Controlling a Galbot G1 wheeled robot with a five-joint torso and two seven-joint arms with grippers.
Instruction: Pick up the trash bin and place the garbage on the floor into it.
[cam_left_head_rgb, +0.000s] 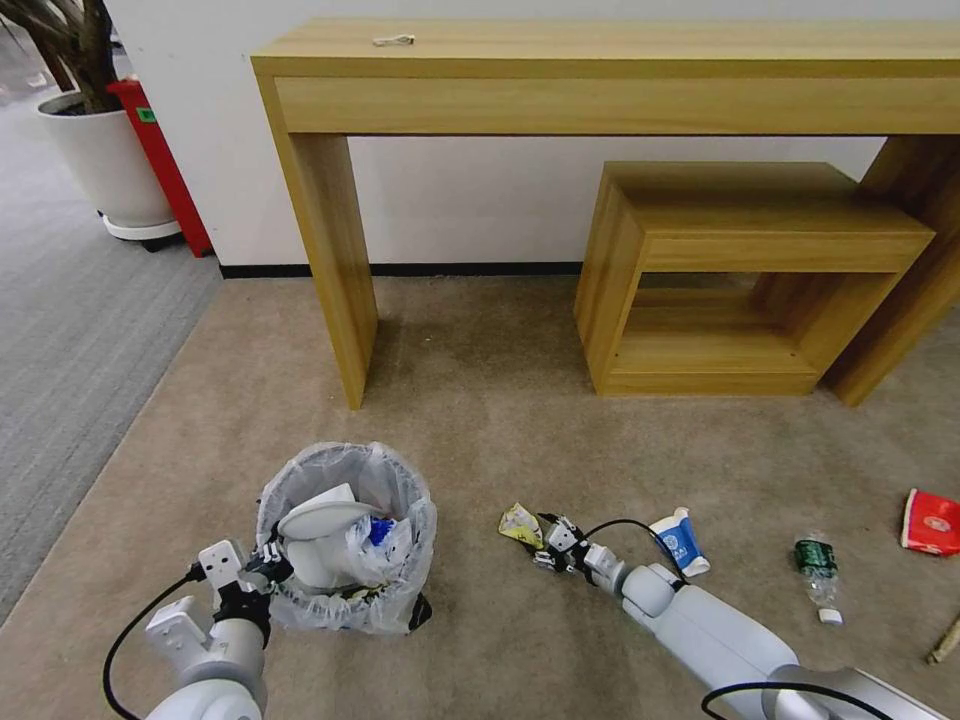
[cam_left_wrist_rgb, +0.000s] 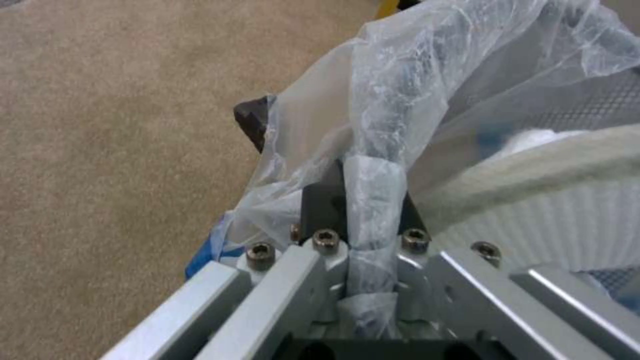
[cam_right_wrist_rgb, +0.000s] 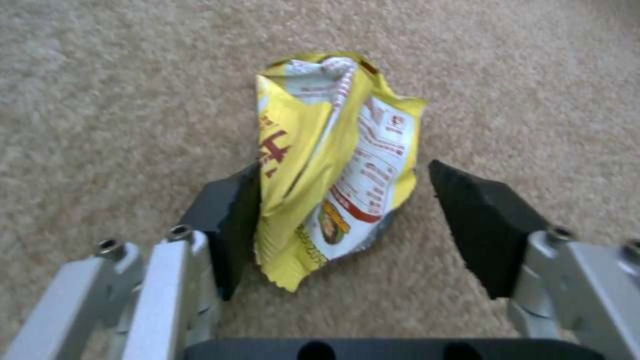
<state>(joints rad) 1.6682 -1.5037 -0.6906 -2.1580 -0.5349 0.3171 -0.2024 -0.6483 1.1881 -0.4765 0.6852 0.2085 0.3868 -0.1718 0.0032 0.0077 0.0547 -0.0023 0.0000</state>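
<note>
Carpet (cam_left_head_rgb: 480, 420), beige and short-piled, spreads under me in front of a long wooden desk (cam_left_head_rgb: 620, 80) with a smaller wooden stool (cam_left_head_rgb: 740, 270) tucked beneath it. My left gripper (cam_left_wrist_rgb: 370, 210) is clamped on the rim of the trash bin (cam_left_head_rgb: 345, 590), its fingers (cam_left_wrist_rgb: 323, 205) pressed together on a fold of the whitish plastic liner (cam_left_wrist_rgb: 413, 85); the bin sits on the carpet at my left, and inside it I see a white slipper (cam_left_head_rgb: 325, 520) and something blue that I cannot make out clearly. My right gripper (cam_right_wrist_rgb: 340, 220) is low over the carpet to the right of the bin, its fingers (cam_right_wrist_rgb: 487, 220) spread apart on either side of a crumpled yellow packet (cam_right_wrist_rgb: 337, 165); one pad touches the packet's edge, the other stands clear of it. Further to my right on the carpet lie a blue-white carton (cam_left_head_rgb: 682, 542), a green-label bottle (cam_left_head_rgb: 818, 570), a red wrapper (cam_left_head_rgb: 932, 522) and the end of a wooden stick (cam_left_head_rgb: 945, 642), all apart from one another.
</note>
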